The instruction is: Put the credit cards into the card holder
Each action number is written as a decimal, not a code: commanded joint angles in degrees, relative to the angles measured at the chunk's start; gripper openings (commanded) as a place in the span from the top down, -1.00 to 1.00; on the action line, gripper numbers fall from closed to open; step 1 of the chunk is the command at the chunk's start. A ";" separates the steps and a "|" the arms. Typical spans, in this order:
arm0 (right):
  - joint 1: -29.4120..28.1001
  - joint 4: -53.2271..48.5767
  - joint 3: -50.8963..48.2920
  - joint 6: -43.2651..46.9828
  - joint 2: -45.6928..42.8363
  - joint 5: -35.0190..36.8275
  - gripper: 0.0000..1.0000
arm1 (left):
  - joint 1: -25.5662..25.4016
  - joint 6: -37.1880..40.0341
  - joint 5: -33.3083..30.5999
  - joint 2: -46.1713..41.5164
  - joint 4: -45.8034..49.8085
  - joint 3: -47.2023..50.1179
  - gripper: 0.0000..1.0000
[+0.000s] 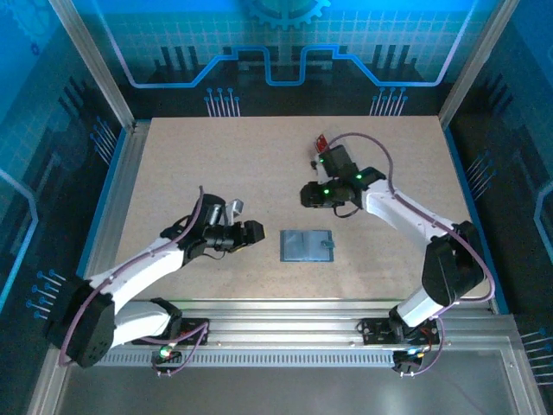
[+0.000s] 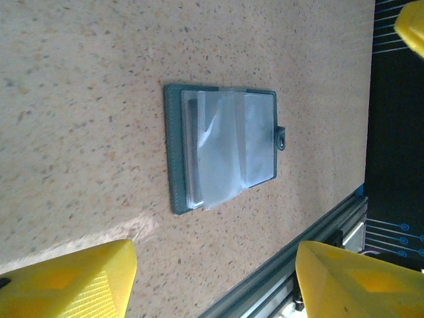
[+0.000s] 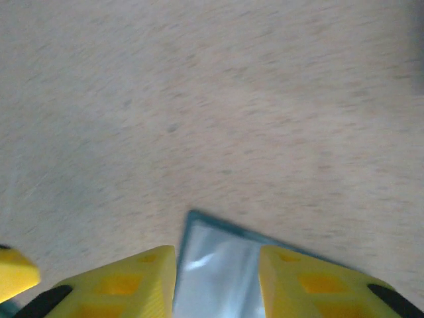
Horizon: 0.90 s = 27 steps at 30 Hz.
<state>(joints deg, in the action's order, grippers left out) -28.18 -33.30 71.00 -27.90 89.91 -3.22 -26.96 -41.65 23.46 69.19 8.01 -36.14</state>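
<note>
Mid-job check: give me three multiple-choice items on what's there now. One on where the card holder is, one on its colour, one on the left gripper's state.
1. Where is the card holder?
A. Flat on the table, toward its near edge
B. Clamped in a gripper
C. Up on the metal rail

2. What colour is the card holder's border?
A. Red
B. Teal-grey
C. White

3. How does the left gripper stand?
A. Shut on a card
B. Shut on nothing
C. Open, holding nothing

Answers:
1 A: the top view shows it lying on the tabletop with nothing gripping it.
2 B: the left wrist view shows a teal-grey edge around the clear sleeves.
3 C: its yellow fingers stand wide apart with nothing held between them.
</note>
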 commanded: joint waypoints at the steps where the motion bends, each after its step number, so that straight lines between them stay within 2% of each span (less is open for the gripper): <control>1: 1.58 -4.11 0.78 2.50 0.30 8.46 0.27 | -0.89 1.32 3.06 7.13 -2.65 -4.84 -0.34; 3: 1.82 -6.16 4.82 4.43 3.08 11.71 0.32 | -1.20 0.98 4.85 11.99 -3.54 -7.27 -0.34; 7: 0.94 -12.38 15.36 8.98 11.84 21.42 0.31 | -2.47 2.03 3.60 18.39 -1.88 -11.77 -0.33; 12: 0.94 -15.58 25.55 12.71 21.10 26.57 0.20 | -3.98 4.02 2.04 23.57 -2.01 -13.86 -0.30; 18: 1.46 -18.63 34.65 15.93 29.45 28.03 0.22 | -3.98 3.99 3.56 26.76 -5.84 -12.18 -0.20; 27: 2.68 -19.51 43.55 18.38 38.99 27.41 0.28 | -3.97 3.77 3.90 24.36 -7.64 -9.82 -0.11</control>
<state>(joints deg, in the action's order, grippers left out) -26.28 -50.59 111.39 -11.27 125.91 23.62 -30.83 -38.83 25.98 95.53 1.52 -46.94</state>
